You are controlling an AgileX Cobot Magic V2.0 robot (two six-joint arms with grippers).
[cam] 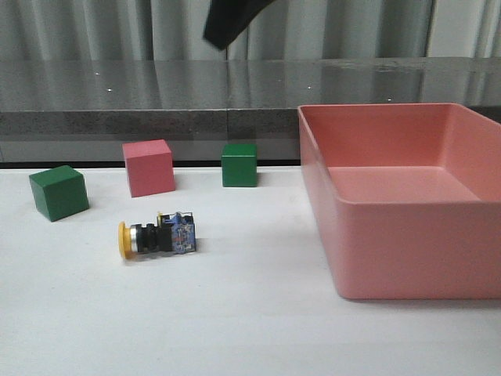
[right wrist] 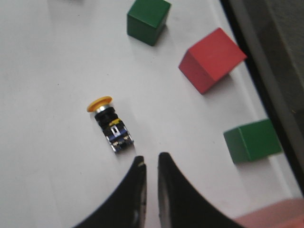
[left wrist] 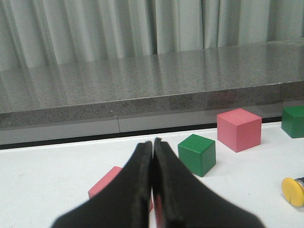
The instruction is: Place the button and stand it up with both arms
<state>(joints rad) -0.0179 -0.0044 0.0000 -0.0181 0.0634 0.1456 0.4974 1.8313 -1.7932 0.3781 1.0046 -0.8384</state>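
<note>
The button lies on its side on the white table, yellow cap to the left, clear bluish base to the right. In the right wrist view the button lies just beyond my right gripper, which hangs above the table, empty, its jaws a narrow gap apart. A black part of an arm shows at the top of the front view. My left gripper is shut and empty, well above the table. Only the yellow cap shows at the edge of the left wrist view.
A green cube, a pink cube and a second green cube stand behind the button. A large pink bin fills the right side. Another pink cube lies partly hidden behind the left fingers.
</note>
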